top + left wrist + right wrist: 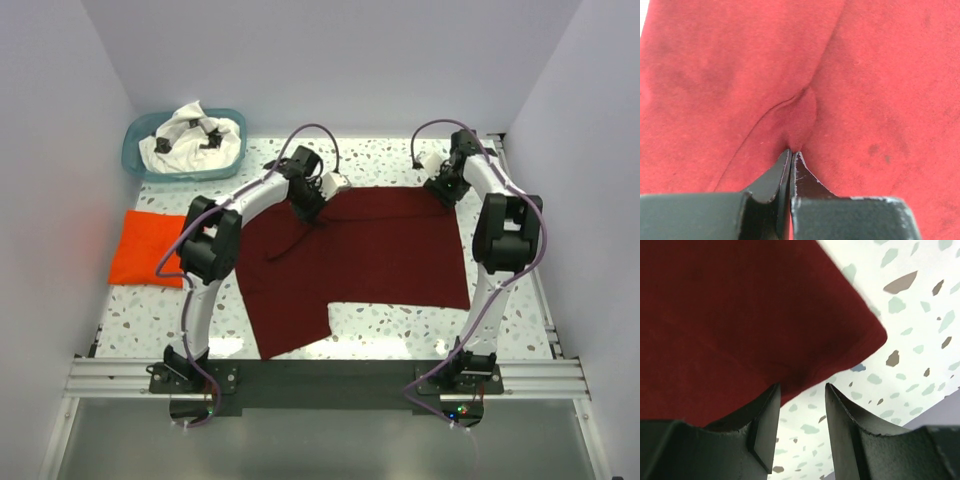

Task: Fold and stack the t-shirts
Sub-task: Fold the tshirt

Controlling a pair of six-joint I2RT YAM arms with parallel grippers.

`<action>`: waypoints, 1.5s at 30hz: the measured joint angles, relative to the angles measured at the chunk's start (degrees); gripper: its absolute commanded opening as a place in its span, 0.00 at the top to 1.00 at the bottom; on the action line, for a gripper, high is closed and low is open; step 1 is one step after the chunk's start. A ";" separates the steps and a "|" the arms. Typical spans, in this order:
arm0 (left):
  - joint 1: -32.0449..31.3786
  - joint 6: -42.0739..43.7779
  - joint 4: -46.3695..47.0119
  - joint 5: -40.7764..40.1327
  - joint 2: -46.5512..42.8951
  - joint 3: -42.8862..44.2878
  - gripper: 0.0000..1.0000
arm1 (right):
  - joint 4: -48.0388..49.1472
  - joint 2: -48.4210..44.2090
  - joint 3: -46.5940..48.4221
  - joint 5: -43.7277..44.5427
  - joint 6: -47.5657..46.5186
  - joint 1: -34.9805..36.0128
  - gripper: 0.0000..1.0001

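Observation:
The dark maroon t-shirt point(370, 250) lies spread across the middle of the table, one sleeve toward the near left. My left gripper point(305, 212) is down on its far left part. In the left wrist view this gripper point(791, 152) is shut on a small pucker of the maroon cloth point(865, 75), with creases running away from the tips. My right gripper point(437, 190) stands open at the shirt's far right corner. In the right wrist view its tips point(802, 386) straddle the edge of that corner point(740, 315). The orange-red t-shirt point(150, 248) lies folded at the left. The white printed t-shirt point(190, 138) is crumpled in the basket.
A teal plastic basket point(135, 165) stands at the far left corner. White walls close in the table on the left, back and right. Speckled tabletop point(910, 340) shows beyond the shirt's right corner. The arm bases sit on a rail at the near edge point(320, 378).

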 measured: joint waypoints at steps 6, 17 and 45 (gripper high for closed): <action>2.51 -1.46 -0.48 1.18 0.11 2.49 1.00 | -4.24 -1.95 -0.26 -2.14 -3.37 -1.07 0.54; 6.62 -2.38 -0.81 3.65 2.36 6.75 1.00 | -3.63 -1.84 -1.05 -2.01 -4.59 0.74 0.49; 6.58 -2.14 -1.49 5.75 3.06 6.75 1.00 | -16.70 5.60 13.46 -19.12 21.38 -9.88 0.36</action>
